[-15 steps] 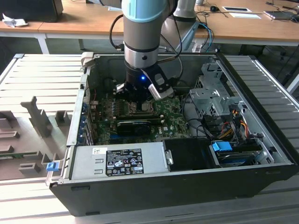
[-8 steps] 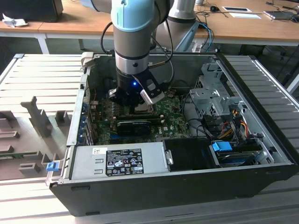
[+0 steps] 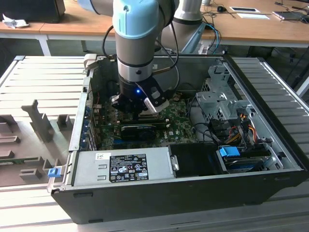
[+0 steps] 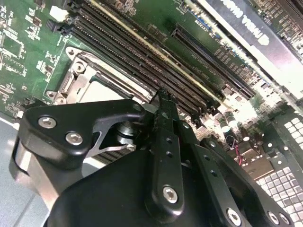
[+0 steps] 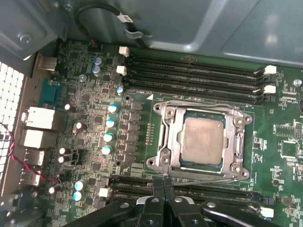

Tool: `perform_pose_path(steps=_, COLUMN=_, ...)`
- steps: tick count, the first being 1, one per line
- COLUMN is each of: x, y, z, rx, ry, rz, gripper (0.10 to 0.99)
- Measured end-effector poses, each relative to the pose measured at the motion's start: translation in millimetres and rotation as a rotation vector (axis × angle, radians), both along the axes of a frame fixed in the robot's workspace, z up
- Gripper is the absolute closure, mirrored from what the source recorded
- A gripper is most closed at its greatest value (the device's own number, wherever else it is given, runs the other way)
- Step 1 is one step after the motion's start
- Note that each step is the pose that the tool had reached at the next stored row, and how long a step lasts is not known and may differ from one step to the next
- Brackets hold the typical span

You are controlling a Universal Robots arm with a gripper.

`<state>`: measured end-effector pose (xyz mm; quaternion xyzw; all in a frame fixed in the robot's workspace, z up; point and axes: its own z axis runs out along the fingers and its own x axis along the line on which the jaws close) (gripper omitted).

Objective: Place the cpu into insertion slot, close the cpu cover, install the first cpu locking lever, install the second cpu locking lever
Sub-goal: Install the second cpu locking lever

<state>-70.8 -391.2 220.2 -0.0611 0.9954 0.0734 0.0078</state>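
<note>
Cpu (image 5: 202, 140) sits flat inside the insertion slot (image 5: 166, 150) on the green board (image 5: 142, 85), its pale metal face showing through the cut-out of the cpu cover (image 5: 236, 142), which lies down over it. In the second wrist view I see the same chip (image 4: 97, 90) partly hidden behind my end effector (image 4: 161, 101).

My end effector (image 5: 163, 182) hangs just beside the socket's edge, over the black memory slots (image 5: 189, 75) on that side. Its fingers (image 5: 157, 189) are pressed together at the tips with nothing between them. In the exterior view the arm (image 3: 136, 43) reaches down into the open computer case (image 3: 285, 159).

I judge the chip light, rigid and fragile underneath, so it should only be touched by its edges. The cover is thin, stiff sheet metal on a hinge. The wire levers look springy and slim; I would push them near their bent ends. I cannot tell whether either lever is latched.
</note>
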Motion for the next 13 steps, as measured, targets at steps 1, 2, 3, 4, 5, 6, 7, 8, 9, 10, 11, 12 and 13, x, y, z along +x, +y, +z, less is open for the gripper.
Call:
perform_pose_path(steps=1, x=-0.2, y=0.0, z=-0.5, rx=0.004, ry=0.0001, rz=0.0, gripper=0.98)
perform_pose_path(steps=2, x=-0.3, y=0.0, z=-2.5, rx=0.01, ry=-0.0001, rz=0.0, gripper=0.98)
perform_pose_path(steps=3, x=-0.3, y=0.0, z=-4.2, rx=0.014, ry=-0.0001, rz=0.0, gripper=0.98)
perform_pose_path(steps=4, x=-0.4, y=0.0, z=-5.5, rx=0.015, ry=0.0, rz=0.0, gripper=0.98)
perform_pose_path(steps=5, x=-0.7, y=0.0, z=-7.4, rx=0.019, ry=0.0, rz=0.0, gripper=0.98)
perform_pose_path(steps=6, x=-1.4, y=-0.1, z=-9.1, rx=0.023, ry=-0.0002, rz=0.0, gripper=0.98)
perform_pose_path(steps=7, x=-3.3, y=-0.1, z=-10.4, rx=0.029, ry=-0.0009, rz=0.0, gripper=0.98)
perform_pose_path(steps=8, x=-4.4, y=-0.2, z=-12.8, rx=0.033, ry=-0.0019, rz=0.0, gripper=0.98)
perform_pose_path(steps=9, x=-4.6, y=-0.3, z=-14.7, rx=0.037, ry=-0.0019, rz=0.0, gripper=0.98)
perform_pose_path(steps=10, x=-4.7, y=-0.3, z=-16.2, rx=0.042, ry=-0.0022, rz=0.0, gripper=0.98)
perform_pose_path(steps=11, x=-4.8, y=-0.3, z=-17.0, rx=0.047, ry=-0.0024, rz=0.0, gripper=0.98)
perform_pose_path(steps=12, x=-5.1, y=-0.2, z=-17.6, rx=0.053, ry=-0.0026, rz=0.0, gripper=0.98)
perform_pose_path(steps=13, x=-6.7, y=-0.3, z=-18.7, rx=0.063, ry=-0.0031, rz=0.0, gripper=0.98)
